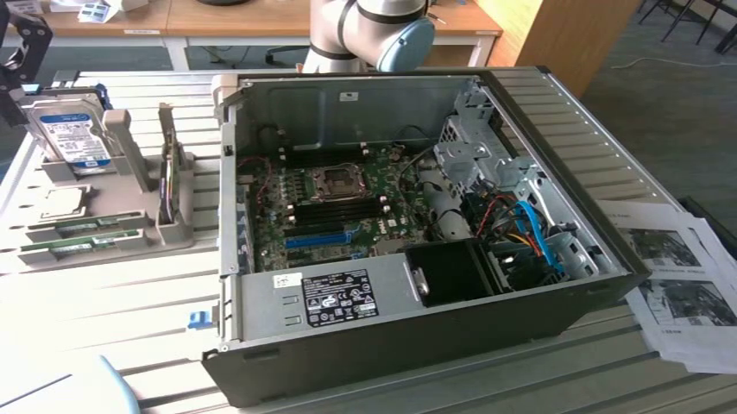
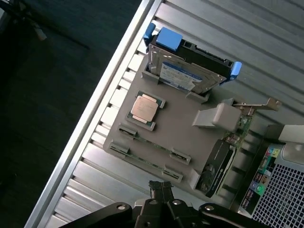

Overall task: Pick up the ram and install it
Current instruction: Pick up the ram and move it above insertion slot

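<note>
Exterior view: the ram (image 1: pixel 90 227) stands on its long edge in a slot of the grey holder (image 1: pixel 129 164) at the exterior view's left, about mid-height. A second stick (image 1: pixel 72 246) lies in the next slot just beside it, nearer the lower edge of the frame. Nothing touches either stick. A CPU (image 1: pixel 64 203) rests in a recess of the holder just above them in the frame. Higher up, a hard drive (image 1: pixel 72 131) with a blue-white label leans in its stand. A card (image 1: pixel 173 185) stands on edge at the side of the holder nearest the case (image 1: pixel 403 345).

The case lies open in the middle of the frame with its motherboard (image 1: pixel 345 194) facing up. A blue slot (image 1: pixel 317 240) shows near the board's lower edge. Papers (image 1: pixel 679 285) lie just beside the case at the exterior view's right.

In the wrist view the gripper (image 2: pixel 161 187) hangs over the slatted table (image 2: pixel 95 190), looking down on the holder. It is apart from the ram, on the side of the holder where the two sticks lie. Its fingers are pressed together with nothing between them.
</note>
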